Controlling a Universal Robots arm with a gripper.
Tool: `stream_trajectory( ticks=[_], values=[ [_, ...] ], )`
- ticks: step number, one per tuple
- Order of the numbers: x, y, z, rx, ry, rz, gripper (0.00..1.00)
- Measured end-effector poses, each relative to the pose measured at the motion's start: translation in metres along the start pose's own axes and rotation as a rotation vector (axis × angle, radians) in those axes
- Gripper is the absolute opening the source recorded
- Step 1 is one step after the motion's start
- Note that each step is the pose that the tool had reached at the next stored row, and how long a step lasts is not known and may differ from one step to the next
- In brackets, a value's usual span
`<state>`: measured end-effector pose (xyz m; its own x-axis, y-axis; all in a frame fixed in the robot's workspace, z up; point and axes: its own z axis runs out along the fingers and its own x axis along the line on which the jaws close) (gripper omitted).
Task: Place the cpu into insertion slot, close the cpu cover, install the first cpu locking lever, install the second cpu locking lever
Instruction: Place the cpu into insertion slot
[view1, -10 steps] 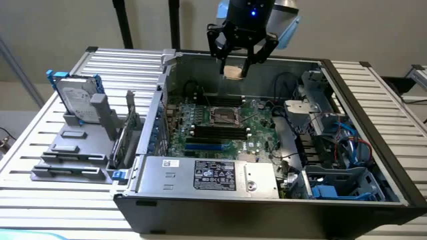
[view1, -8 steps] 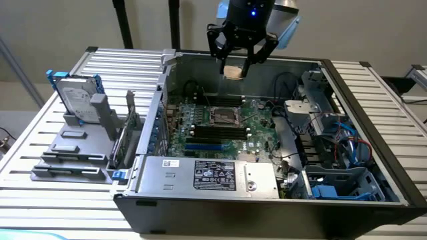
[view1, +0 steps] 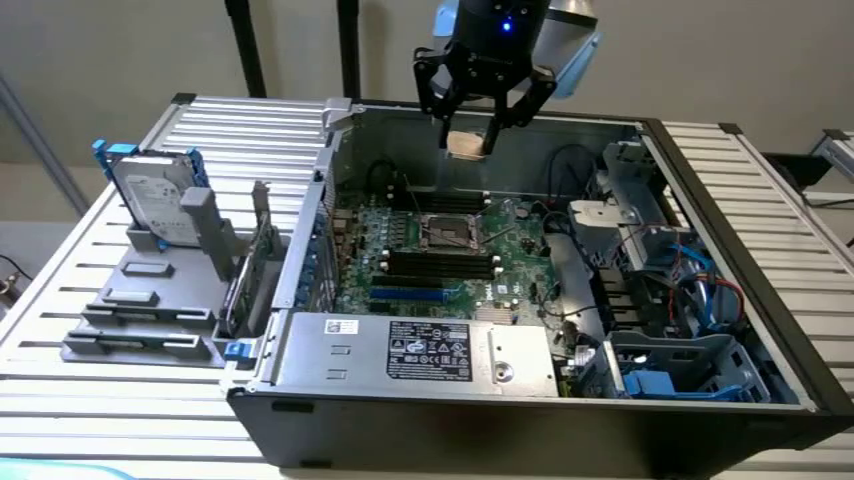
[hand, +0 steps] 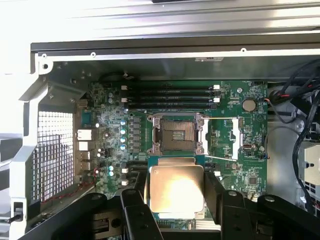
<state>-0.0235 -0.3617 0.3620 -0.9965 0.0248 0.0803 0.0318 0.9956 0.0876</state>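
- We see the black multi-fingered end effector (view1: 473, 135) hanging above the far part of the open black computer case (view1: 534, 432), which lies on its side on the slatted silver metal bench (view1: 80, 300).
- Its fingers (hand: 214, 192) stand wide apart yet press on opposite edges of the small flat square cpu (hand: 176, 192), so the chip is gripped and carried in the air.
- In the wrist view we see the cpu's shiny silver metal face towards the camera; in the exterior view it reads as a pale tan square (view1: 466, 146) between the fingertips.
- The cpu is well above the green circuit board (view1: 521, 270), touching nothing but the end effector.
- The small square dark insertion slot with a thin silvery rim (hand: 176, 132) lies uncovered on the board, below the chip and nearer to us in the exterior view (view1: 451, 232).
- A thin silvery lever rod (hand: 220, 118) lies swung out beside the slot.
- Long black memory slots (view1: 441, 265) sit just near of the slot.
- A large grey labelled metal box (view1: 414, 350) fills the near edge of the case.
- On the exterior view's left, a grey hard drive (view1: 150, 195) stands on the bench.
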Motion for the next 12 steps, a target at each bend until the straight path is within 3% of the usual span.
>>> stream_trajectory(
  ticks=[7,9,10,12],
  values=[
    [0.0,-0.0002,-0.0001,0.0001,-0.0002,0.0,0.55],
    [0.0,-0.0002,0.0,-0.0001,-0.0025,0.0,0.55],
    [0.0,-0.0001,0.0002,-0.0006,-0.0053,-0.001,0.55],
    [-0.0001,0.0003,0.0008,-0.0032,-0.0187,-0.003,0.55]
  ],
)
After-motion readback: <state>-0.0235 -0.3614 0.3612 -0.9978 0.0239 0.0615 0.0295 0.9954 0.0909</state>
